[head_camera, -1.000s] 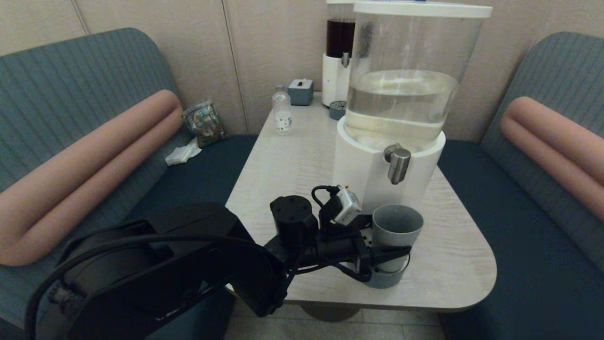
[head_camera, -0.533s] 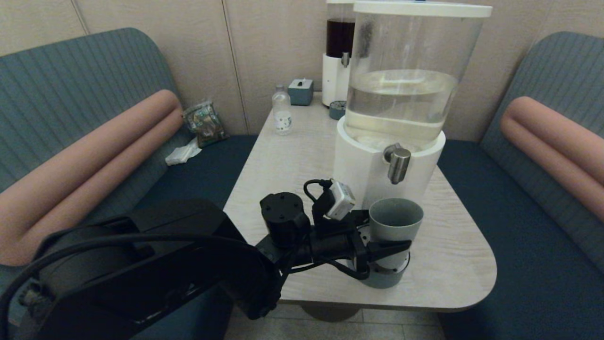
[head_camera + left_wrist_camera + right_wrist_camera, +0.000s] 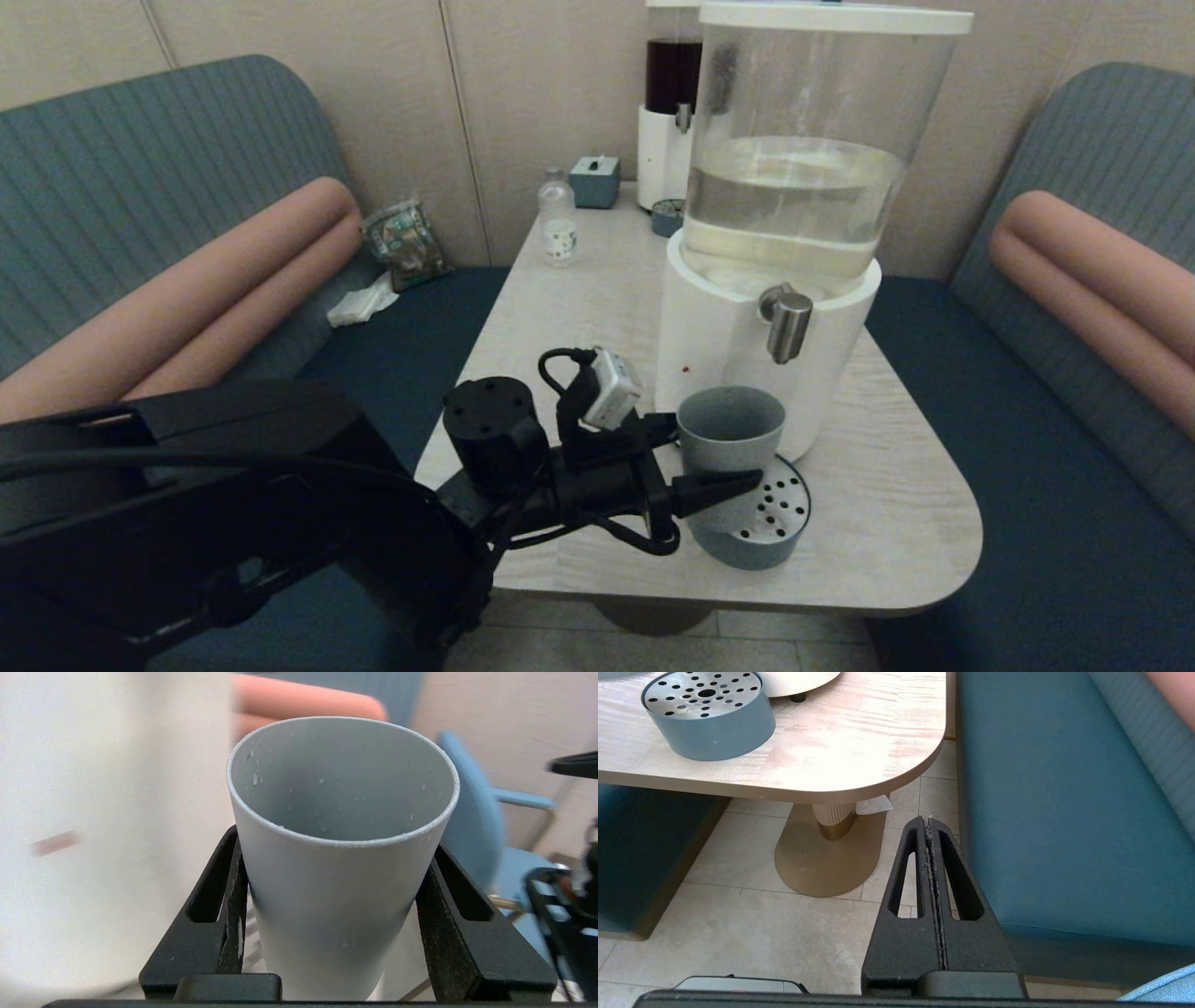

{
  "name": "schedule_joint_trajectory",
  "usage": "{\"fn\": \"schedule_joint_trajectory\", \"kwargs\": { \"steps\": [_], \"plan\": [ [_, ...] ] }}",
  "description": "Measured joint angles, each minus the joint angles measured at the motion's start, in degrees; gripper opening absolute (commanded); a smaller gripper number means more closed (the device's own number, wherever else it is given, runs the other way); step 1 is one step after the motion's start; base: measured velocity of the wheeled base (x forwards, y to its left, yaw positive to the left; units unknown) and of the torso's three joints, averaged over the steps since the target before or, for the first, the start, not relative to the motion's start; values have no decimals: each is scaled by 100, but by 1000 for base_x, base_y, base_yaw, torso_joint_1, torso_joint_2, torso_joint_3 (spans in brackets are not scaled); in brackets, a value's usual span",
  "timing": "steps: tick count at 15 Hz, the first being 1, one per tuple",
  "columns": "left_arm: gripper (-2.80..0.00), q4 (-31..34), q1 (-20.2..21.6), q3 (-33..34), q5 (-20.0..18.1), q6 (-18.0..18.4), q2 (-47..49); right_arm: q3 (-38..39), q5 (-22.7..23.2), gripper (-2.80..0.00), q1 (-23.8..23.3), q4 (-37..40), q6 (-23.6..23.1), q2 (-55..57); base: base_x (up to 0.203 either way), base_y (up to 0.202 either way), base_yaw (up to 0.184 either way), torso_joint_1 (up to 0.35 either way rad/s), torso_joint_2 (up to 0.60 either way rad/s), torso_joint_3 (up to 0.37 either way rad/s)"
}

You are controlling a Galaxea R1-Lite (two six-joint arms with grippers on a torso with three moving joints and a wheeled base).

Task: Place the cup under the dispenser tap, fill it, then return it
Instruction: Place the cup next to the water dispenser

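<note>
A: The cup (image 3: 729,431), grey-blue and upright, sits clamped in the left gripper (image 3: 719,467), near the front edge of the tabletop (image 3: 896,523). From the left wrist you see both black fingers (image 3: 219,914) pressed flat on its sides, and droplets speckle the inside wall of the cup (image 3: 341,858).

B: And where is it against the tap?

A: Off to the left of it! The dispenser tap (image 3: 787,322) hangs over the round perforated tray (image 3: 761,532), while the cup stands at the tray's left rim, so most of the drilled metal top lies bare on the right. Whether the cup's base touches the tray, I cannot tell; the gripper hides it.

B: The other arm?

A: The right gripper (image 3: 930,858) is parked low beside the table, fingers pressed together with nothing between them, above the tiled floor and next to the teal bench seat (image 3: 1064,812).

B: Further back?

A: Behind the cup rises the white-based dispenser (image 3: 738,336), its clear tank about half full of pale liquid. Toward the tabletop's far left edge stands a small clear bottle (image 3: 558,222), then a little grey box (image 3: 595,180), and the dark-liquid dispenser (image 3: 668,121) at the far edge by the wall.
</note>
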Motion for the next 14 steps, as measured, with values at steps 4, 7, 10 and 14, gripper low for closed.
{"fn": "schedule_joint_trajectory", "kwargs": {
  "steps": [4,7,10,14],
  "plan": [
    [-280,-4,601,324,152,-119,-259,0,0,-280,0,0,0,0,0,0,0,0,0,0],
    [-280,0,1314,322,270,-227,-315,0,0,-280,-2,0,2,0,0,0,0,0,0,0],
    [-280,-1,2103,-145,497,-319,-163,0,0,-280,0,0,0,0,0,0,0,0,0,0],
    [-280,-4,2728,-1294,809,-509,548,0,-2,-280,0,0,0,0,0,0,0,0,0,0]
  ]
}}
